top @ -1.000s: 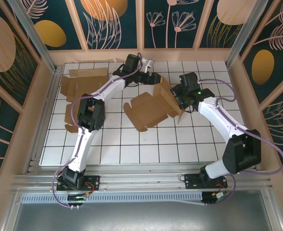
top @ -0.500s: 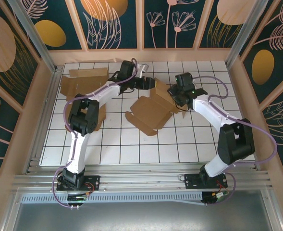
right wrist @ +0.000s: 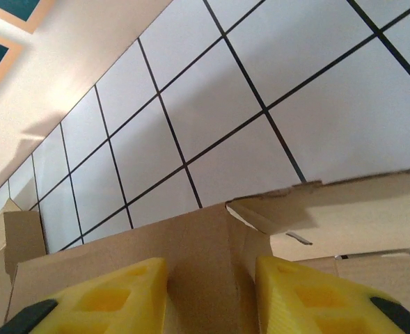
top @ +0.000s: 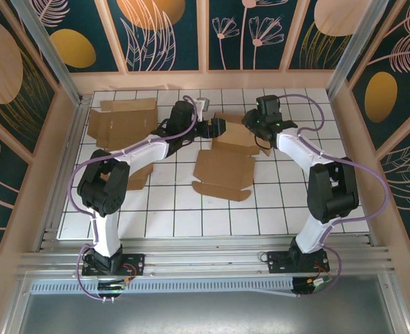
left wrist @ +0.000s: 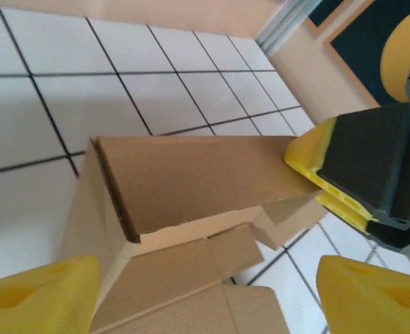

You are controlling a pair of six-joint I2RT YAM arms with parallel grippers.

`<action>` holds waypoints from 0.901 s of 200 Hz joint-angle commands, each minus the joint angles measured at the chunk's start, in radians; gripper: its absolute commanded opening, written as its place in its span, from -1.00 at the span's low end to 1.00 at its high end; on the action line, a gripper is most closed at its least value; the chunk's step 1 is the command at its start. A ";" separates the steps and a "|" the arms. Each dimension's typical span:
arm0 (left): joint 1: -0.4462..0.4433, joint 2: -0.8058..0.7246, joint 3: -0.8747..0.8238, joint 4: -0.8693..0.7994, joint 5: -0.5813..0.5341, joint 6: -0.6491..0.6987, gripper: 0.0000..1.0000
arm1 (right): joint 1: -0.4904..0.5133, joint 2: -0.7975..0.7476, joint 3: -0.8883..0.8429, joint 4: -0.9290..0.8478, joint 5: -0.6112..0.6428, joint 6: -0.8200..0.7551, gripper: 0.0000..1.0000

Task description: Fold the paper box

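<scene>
The brown paper box (top: 225, 163) lies mostly flat in the middle of the tiled table, with its far wall (left wrist: 191, 177) standing up. My left gripper (top: 217, 127) hovers at the left end of that wall. Its yellow fingers (left wrist: 41, 292) are wide open, with the box's folded panels between and ahead of them (left wrist: 205, 271). My right gripper (top: 255, 127) is at the wall's right end. Its jaws are part open around a folded corner of the box (right wrist: 211, 271), and cardboard fills the gap between them. One of the right gripper's fingers (left wrist: 323, 163) touches the wall's end.
A flat cardboard blank (top: 121, 120) lies at the back left. Another cardboard piece (top: 138, 177) sits under the left arm. The enclosure's back wall (top: 205, 80) is close behind both grippers. White tiles stretch open toward the near edge (top: 211, 216).
The box has dropped from a tilted, lifted pose to lie square to the table. The right gripper moved toward the back wall. The left jaws spread wider and the right jaws narrowed onto the cardboard.
</scene>
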 commanded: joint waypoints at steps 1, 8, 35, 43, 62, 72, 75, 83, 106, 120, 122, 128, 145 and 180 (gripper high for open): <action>0.014 -0.057 0.062 -0.115 -0.194 0.007 0.71 | -0.004 -0.010 0.012 0.001 -0.006 -0.055 -0.24; 0.019 -0.052 0.098 -0.169 -0.198 -0.009 0.71 | -0.003 -0.015 0.005 0.002 -0.006 -0.055 -0.24; 0.048 -0.020 0.181 -0.255 -0.061 -0.152 0.70 | 0.007 -0.036 -0.032 0.014 -0.005 -0.056 -0.29; 0.062 -0.005 0.195 -0.267 -0.022 -0.214 0.68 | 0.013 -0.042 -0.041 0.018 -0.007 -0.057 -0.30; 0.087 0.032 0.224 -0.299 0.030 -0.337 0.52 | 0.024 -0.058 -0.061 0.031 -0.005 -0.065 -0.30; 0.094 0.054 0.226 -0.273 0.110 -0.354 0.49 | 0.028 -0.062 -0.068 0.037 -0.006 -0.071 -0.30; 0.094 0.060 0.232 -0.273 0.129 -0.359 0.48 | 0.029 -0.064 -0.069 0.038 -0.007 -0.072 -0.30; 0.093 0.081 0.251 -0.293 0.160 -0.360 0.47 | 0.030 -0.065 -0.073 0.037 -0.006 -0.074 -0.30; 0.093 0.108 0.264 -0.343 0.172 -0.329 0.46 | 0.042 -0.067 -0.077 0.034 -0.006 -0.078 -0.27; 0.093 0.118 0.255 -0.352 0.148 -0.303 0.46 | 0.052 -0.070 -0.077 0.035 -0.005 -0.080 -0.26; 0.094 0.120 0.254 -0.352 0.149 -0.301 0.46 | 0.053 -0.070 -0.077 0.037 -0.006 -0.081 -0.26; 0.094 0.127 0.253 -0.350 0.151 -0.299 0.45 | 0.057 -0.072 -0.077 0.038 -0.006 -0.083 -0.26; 0.093 0.137 0.227 -0.293 0.179 -0.305 0.32 | 0.062 -0.072 -0.078 0.040 -0.006 -0.085 -0.26; 0.093 0.152 0.197 -0.256 0.190 -0.316 0.01 | 0.063 -0.059 -0.078 0.037 -0.027 -0.084 -0.26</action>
